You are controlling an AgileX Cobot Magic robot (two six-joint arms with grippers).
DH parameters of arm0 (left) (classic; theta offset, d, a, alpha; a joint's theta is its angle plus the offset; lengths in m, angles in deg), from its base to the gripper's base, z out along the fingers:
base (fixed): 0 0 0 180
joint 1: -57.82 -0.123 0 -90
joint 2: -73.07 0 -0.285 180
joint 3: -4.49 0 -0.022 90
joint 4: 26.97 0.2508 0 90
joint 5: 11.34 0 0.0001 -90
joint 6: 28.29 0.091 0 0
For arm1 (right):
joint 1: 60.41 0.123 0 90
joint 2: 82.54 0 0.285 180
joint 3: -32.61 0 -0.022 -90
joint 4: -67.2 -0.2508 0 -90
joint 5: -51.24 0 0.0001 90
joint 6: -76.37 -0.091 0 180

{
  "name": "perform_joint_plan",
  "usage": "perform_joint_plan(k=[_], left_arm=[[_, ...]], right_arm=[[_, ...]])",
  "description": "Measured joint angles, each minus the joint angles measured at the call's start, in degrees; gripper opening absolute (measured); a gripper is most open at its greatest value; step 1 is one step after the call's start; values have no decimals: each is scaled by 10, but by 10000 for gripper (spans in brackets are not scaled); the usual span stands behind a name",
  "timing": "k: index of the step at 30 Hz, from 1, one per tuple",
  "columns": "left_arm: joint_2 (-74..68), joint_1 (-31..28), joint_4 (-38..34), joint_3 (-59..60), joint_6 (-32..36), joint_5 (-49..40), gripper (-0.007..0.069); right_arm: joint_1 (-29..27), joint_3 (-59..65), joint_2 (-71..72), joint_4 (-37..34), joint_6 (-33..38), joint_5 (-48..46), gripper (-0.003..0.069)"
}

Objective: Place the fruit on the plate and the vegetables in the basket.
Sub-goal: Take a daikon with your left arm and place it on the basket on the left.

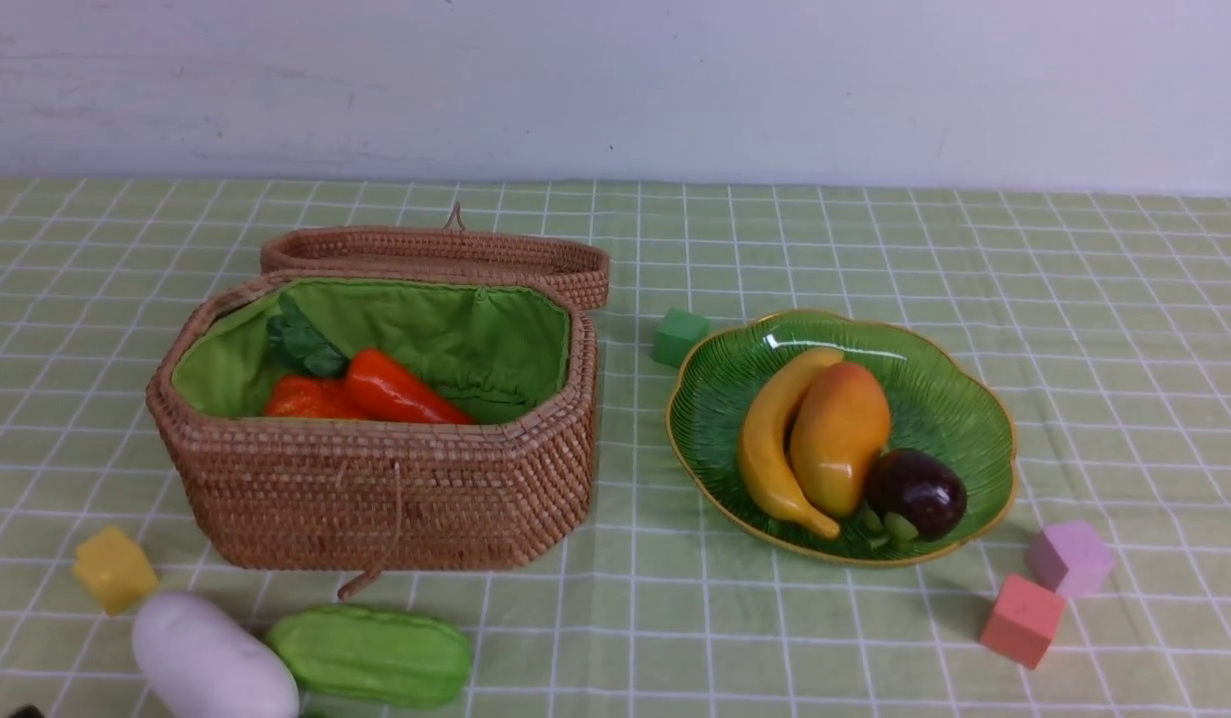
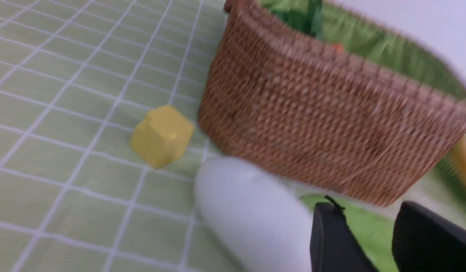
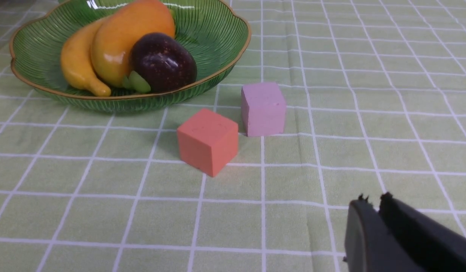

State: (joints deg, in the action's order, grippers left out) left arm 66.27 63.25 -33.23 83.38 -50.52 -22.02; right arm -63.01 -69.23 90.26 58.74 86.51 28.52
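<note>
Gridded cloth [image 1: 615, 638], gourd [image 1: 371, 655] lying nearly crosswise

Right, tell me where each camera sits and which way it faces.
Front view: between the arms, looking forward over basket and plate; only a dark bit at the near left corner may be the robot.
Left wrist: on the left arm, looking at the basket's side and white radish; its fingertips show, parted.
Right wrist: on the right arm, looking across the cloth toward the plate; its fingertips show.
Front and right wrist share the pink cube.
</note>
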Motion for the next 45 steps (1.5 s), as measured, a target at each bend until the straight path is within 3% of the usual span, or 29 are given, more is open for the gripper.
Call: perform_joint_plan(k=[6,10,17,18,19,20,22,28,33,35,38,42,45], left_arm=[[0,0,-74,0,-15,240,239],[0,0,-76,-37,-14,266,239],[-71,0,-30,-233,23,113,239],[-109,0,-25,-283,25,25,239],[-114,0,-24,-289,25,25,239],[-148,0,-23,-321,25,-62,239],[-196,0,-18,-344,27,-153,239],[-316,0,-28,-349,11,-232,239],[-387,0,-46,-349,-65,-251,242],[-434,0,-32,-351,-156,-261,267],[-478,0,-4,-360,-225,-286,309],[-576,0,69,-394,-308,-349,433],[-634,0,81,-417,-313,-358,500]], right_arm=[[0,0,0,0,0,0,75],[0,0,0,0,0,0,78],[0,0,0,0,0,0,87],[0,0,0,0,0,0,91],[0,0,0,0,0,0,91],[0,0,0,0,0,0,92],[0,0,0,0,0,0,96],[0,0,0,0,0,0,104],[0,0,0,0,0,0,107],[0,0,0,0,2,0,109],[0,0,0,0,2,0,112],[0,0,0,0,2,1,118],[0,0,0,0,2,1,121]])
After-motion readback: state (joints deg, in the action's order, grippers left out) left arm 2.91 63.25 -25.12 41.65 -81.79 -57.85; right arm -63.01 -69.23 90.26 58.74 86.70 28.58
